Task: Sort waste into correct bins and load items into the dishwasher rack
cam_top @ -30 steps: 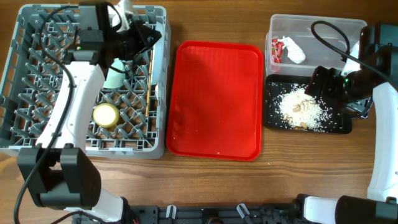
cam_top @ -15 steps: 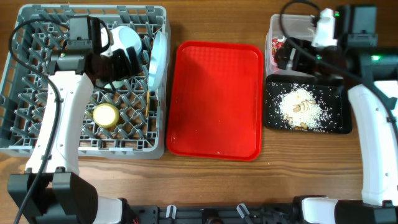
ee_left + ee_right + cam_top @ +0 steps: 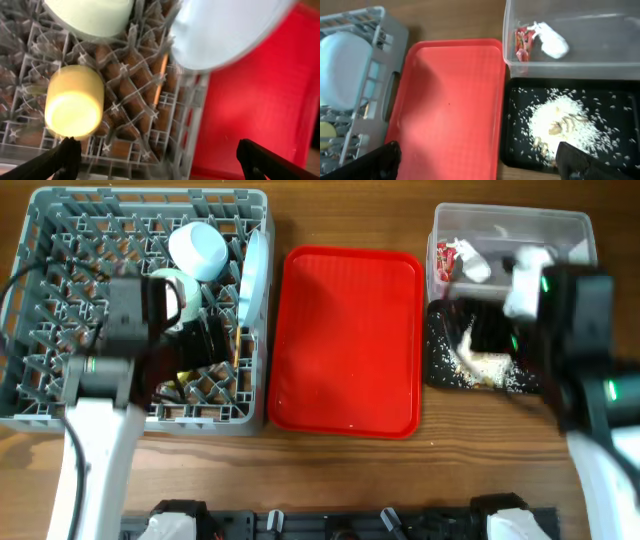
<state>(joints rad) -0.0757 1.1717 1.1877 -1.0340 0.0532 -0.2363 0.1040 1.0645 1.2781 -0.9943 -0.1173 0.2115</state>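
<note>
The left gripper [image 3: 159,160] is spread wide and empty, above the dishwasher rack [image 3: 150,194] at the left of the overhead frame. The right gripper [image 3: 477,162] is equally wide and empty, over the gap between red serving tray [image 3: 450,110] and black tray [image 3: 512,155]. The rack holds two bowls, a white bowl [image 3: 198,248] and a pale green bowl [image 3: 90,15], one white plate [image 3: 225,30] on edge, one yellow cup [image 3: 74,107] and one wooden stick [image 3: 158,87]. At upper right, the clear tub [image 3: 570,70] contains one red wrapper [image 3: 522,40] and one crumpled white item; the black tray below it carries one heap of rice scraps [image 3: 565,125].
</note>
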